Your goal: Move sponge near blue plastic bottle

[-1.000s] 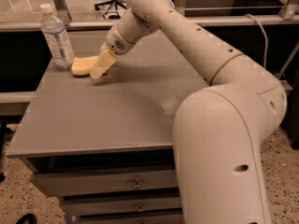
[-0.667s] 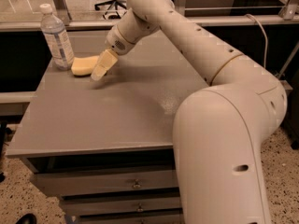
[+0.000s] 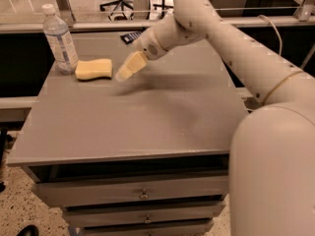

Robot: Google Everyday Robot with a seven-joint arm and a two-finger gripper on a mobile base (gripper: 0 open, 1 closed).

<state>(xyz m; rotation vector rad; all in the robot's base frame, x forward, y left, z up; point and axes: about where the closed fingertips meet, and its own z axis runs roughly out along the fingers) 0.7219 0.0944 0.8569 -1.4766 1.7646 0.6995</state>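
Note:
The pale yellow sponge (image 3: 93,69) lies flat on the grey table top (image 3: 147,117) at the back left. It rests just right of the blue plastic bottle (image 3: 59,37), which stands upright with its white cap on, almost touching it. My gripper (image 3: 129,67) hangs just above the table a short way right of the sponge, apart from it, and holds nothing that I can see.
A small dark flat packet (image 3: 131,36) lies at the table's back edge, behind the gripper. My white arm (image 3: 236,48) reaches in from the right across the table. Drawers (image 3: 142,194) sit below the front edge.
The gripper was at the sponge before. It has now drawn back to the right and up, leaving the sponge lying beside the bottle.

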